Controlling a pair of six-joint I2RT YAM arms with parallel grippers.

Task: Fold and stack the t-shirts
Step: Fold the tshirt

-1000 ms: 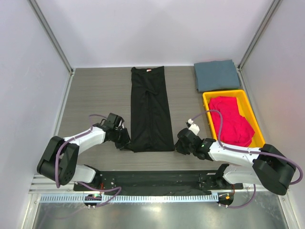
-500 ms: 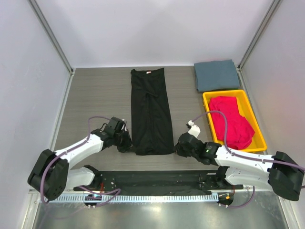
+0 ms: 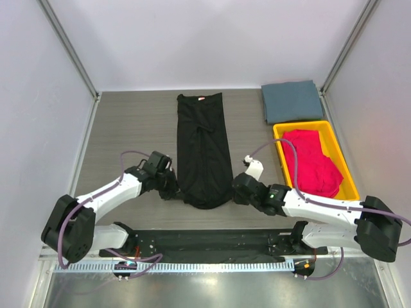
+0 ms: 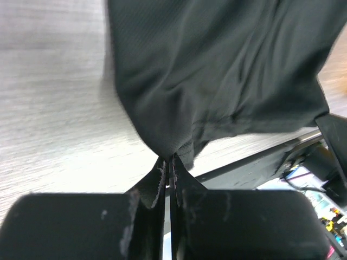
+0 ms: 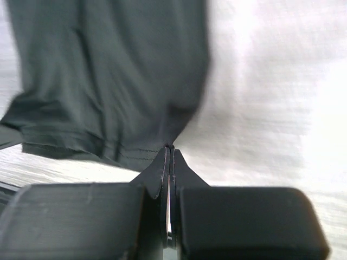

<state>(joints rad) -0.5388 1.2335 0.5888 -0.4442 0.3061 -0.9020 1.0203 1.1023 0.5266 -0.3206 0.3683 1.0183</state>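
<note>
A black t-shirt [image 3: 203, 144] lies as a long narrow strip down the middle of the table, its neck label at the far end. My left gripper [image 3: 172, 190] is shut on its near left hem corner, and my right gripper [image 3: 236, 193] is shut on the near right corner. The near hem hangs in a curve between them, lifted off the table. In the left wrist view the black cloth [image 4: 217, 65] runs into the shut gripper [image 4: 169, 158]. In the right wrist view the hem [image 5: 108, 70] is pinched in the gripper [image 5: 170, 147].
A folded slate grey-blue t-shirt [image 3: 292, 101] lies at the far right corner. Just in front of it a yellow tray [image 3: 277, 136] holds crumpled magenta-red t-shirts [image 3: 311, 160]. Grey walls close in the table on three sides.
My left gripper has shut on the hem corner. Both grippers have risen and drawn the near hem up and slightly forward, so its straight edge now sags into a curve.
</note>
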